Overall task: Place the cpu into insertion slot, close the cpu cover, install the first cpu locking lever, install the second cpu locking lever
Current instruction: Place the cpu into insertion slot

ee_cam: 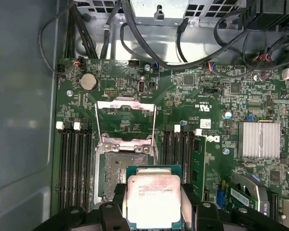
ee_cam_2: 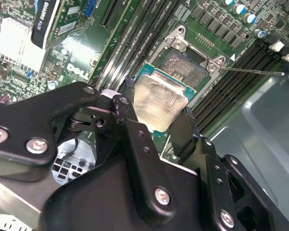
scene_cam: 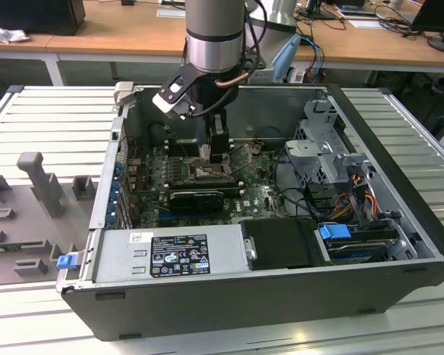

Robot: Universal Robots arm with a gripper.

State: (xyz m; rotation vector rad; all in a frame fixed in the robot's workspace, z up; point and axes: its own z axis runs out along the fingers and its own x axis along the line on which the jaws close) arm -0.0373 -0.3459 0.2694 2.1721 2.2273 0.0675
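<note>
The tool (ee_cam_2: pixel 155 115) is closed on the cpu (ee_cam: pixel 154 199), holding it close above the slot (ee_cam: pixel 116 173) but not in it yet, the cover (ee_cam: pixel 125 103) stands open and a lever (ee_cam_2: pixel 253 71) sticks out loose, so I think all four jobs are left to do.

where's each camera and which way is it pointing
Exterior view: off the arm, above the open black computer case, looking down in; grey arm and gripper show.
First wrist view: on the arm, facing the green motherboard; black fingers show.
Second wrist view: on the arm, slanted across that board; fingers show.
Both wrist views share the small square silvery cpu they grip, near the silvery-framed square insertion slot.
</note>
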